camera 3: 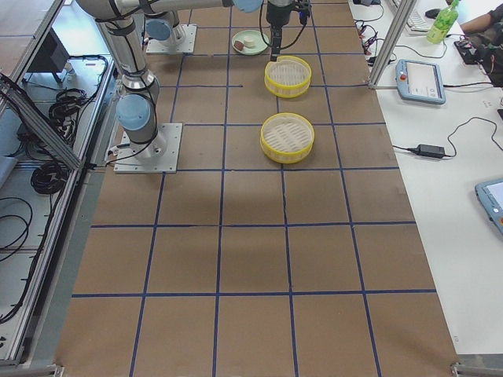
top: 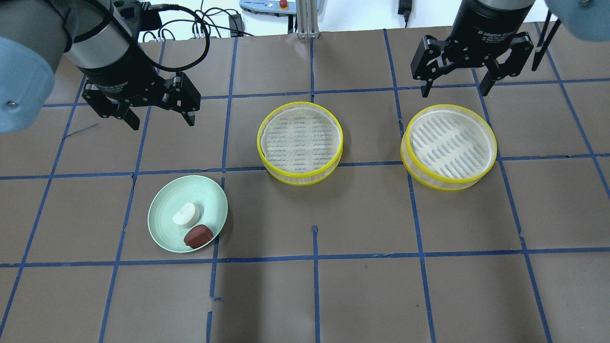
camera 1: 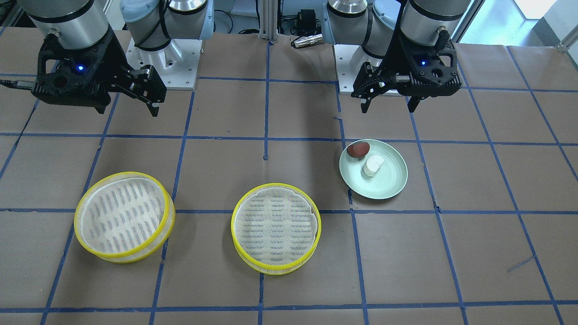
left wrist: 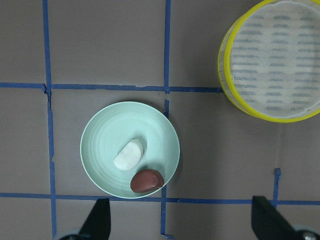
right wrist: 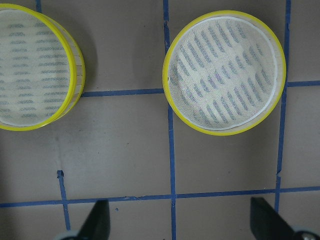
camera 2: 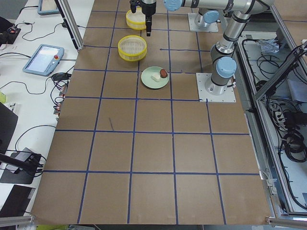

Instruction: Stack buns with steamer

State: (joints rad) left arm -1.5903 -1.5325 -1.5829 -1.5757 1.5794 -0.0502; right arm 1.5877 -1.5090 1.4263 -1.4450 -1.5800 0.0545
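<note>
A white cylindrical bun (top: 186, 215) and a reddish-brown half-round bun (top: 198, 236) lie side by side on a pale green plate (top: 164, 209). Two yellow-rimmed steamer trays stand empty: one mid-table (top: 300, 143), one to its right (top: 449, 146). My left gripper (top: 162, 123) is open and empty, raised behind the plate. My right gripper (top: 455, 90) is open and empty, raised behind the right tray. The left wrist view shows the white bun (left wrist: 128, 154), the brown bun (left wrist: 147, 181) and the plate (left wrist: 105, 145). The right wrist view shows both trays (right wrist: 227, 72) (right wrist: 30, 75).
The table is brown board with a blue tape grid. The two arm bases (camera 1: 162, 67) (camera 1: 361, 67) sit at the robot's edge. Tablets and cables lie on side benches (camera 2: 43, 60), off the table.
</note>
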